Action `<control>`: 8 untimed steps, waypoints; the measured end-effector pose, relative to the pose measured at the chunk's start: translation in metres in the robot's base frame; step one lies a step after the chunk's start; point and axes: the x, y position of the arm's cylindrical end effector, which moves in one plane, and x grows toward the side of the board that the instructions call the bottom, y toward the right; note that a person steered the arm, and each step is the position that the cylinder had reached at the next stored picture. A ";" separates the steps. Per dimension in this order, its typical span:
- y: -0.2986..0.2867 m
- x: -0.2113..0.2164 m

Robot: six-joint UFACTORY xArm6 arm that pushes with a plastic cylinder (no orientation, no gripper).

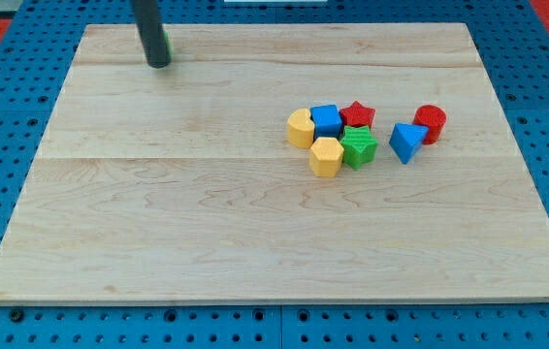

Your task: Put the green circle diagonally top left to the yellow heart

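Observation:
My tip (159, 64) rests on the board near the view's top left. A sliver of green, the green circle (170, 45), shows just right of the rod and is mostly hidden behind it, touching or nearly touching it. The yellow heart (300, 128) lies right of the board's middle, at the left end of a cluster of blocks. It is far to the right of my tip and lower in the view.
Packed beside the heart are a blue cube (327, 120), a red star (357, 113), a green star (358, 146) and a yellow hexagon (326, 156). A blue triangle (407, 142) and a red cylinder (431, 124) sit to their right. The wooden board (255, 252) lies on a blue pegboard.

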 end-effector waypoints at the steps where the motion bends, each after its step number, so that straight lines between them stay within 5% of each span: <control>1: -0.020 -0.008; 4: 0.032 -0.042; 8: -0.041 -0.042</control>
